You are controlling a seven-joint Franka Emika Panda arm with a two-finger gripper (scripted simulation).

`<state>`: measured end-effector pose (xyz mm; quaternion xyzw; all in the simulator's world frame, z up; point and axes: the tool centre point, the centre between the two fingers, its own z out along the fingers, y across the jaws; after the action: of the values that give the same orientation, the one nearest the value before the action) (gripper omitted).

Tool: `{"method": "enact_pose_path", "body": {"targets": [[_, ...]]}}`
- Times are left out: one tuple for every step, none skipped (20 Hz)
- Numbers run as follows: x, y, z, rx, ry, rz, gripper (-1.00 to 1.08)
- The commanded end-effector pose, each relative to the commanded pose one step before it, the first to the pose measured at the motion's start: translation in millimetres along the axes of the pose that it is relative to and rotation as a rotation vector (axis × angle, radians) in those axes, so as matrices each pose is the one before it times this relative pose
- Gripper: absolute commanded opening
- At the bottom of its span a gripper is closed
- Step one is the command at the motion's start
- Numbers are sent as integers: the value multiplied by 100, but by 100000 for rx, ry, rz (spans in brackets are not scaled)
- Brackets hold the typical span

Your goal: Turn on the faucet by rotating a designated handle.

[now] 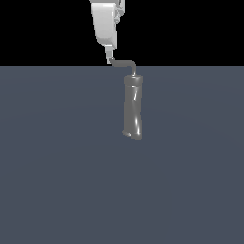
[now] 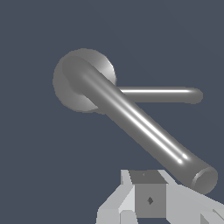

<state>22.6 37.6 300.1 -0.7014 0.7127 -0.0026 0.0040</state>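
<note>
Flat slate-grey ground [image 1: 57, 190] fills the scene under a black backdrop; I see no tabletop edge. From the exterior view, the faucet [image 1: 132, 107] stands near the middle, a tall glossy grey column, slightly wavy, upright. On top sits the handle [image 1: 125, 63], a thin bent rod that runs from the column's top toward the exterior view's left and ends in a small upturned tip.

My gripper [image 1: 110, 59] hangs with its fingertips beside that tip, on the exterior view's left and level with it, touching it or just about. Whether the fingers are wide, narrow or clamped on the rod I cannot tell: the exterior view is too small, and the wrist view shows only the grey blocks of the fingers [image 2: 151, 199] beside the rod's end.

I judge the handle to be stiff, smooth metal, likely slippery, so a push on its side could slide off. I would take hold at the far tip, away from the column, where 1 small sideways sweep gives the most leverage about the collar. The column itself looks fixed and heavy; I would leave it alone.
</note>
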Motion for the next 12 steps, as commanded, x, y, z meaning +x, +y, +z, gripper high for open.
{"method": "enact_pose_path", "body": {"targets": [[1178,958,-10,-635,240,967,-100],[223,274,25,-68,-10,-1,-100],[222,296,-14,0,0,0,-100],[224,298,-14,0,0,0,-100],[228,279,24,-69,-8,1,-100],[227,301,-15,0,0,0,-100],[228,302,-15,0,0,0,-100],[233,283,23,-69,-6,3,-100],[232,306,-15,0,0,0,-100],[233,307,-16,0,0,0,-100],[240,288,21,-69,-1,7,-100],[0,0,0,0,0,0,-100]]}}
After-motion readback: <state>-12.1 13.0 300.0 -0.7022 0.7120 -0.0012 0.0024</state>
